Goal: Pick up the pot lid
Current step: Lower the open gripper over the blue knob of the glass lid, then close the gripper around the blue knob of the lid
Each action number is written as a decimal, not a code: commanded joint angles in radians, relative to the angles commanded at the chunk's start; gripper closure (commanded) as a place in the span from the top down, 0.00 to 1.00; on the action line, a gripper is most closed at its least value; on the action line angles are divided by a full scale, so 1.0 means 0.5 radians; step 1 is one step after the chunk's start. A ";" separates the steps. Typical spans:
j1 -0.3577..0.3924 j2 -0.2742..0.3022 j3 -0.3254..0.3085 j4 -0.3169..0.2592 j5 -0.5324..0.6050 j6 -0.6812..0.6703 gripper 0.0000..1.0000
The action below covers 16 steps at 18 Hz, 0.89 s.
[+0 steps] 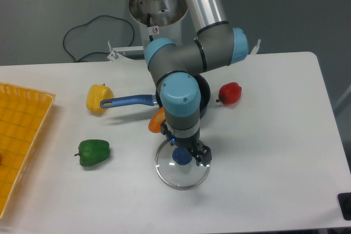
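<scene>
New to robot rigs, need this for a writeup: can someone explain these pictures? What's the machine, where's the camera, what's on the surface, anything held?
The machine is a robot arm ending in a two-finger gripper. Every picture comes from one fixed camera looking down at the table from across it.

On the table: a clear pot lid with a blue knob, a dark pan with a blue handle partly behind the arm, a yellow pepper, a green one, a red one and an orange item I can't identify.

Nothing looks held: the fingers are apart, over the lid.
</scene>
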 joint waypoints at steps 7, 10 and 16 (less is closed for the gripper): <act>-0.006 0.012 -0.055 -0.003 0.037 0.015 1.00; -0.006 0.000 -0.068 -0.003 0.037 0.028 1.00; -0.006 -0.040 -0.071 -0.018 0.037 0.114 1.00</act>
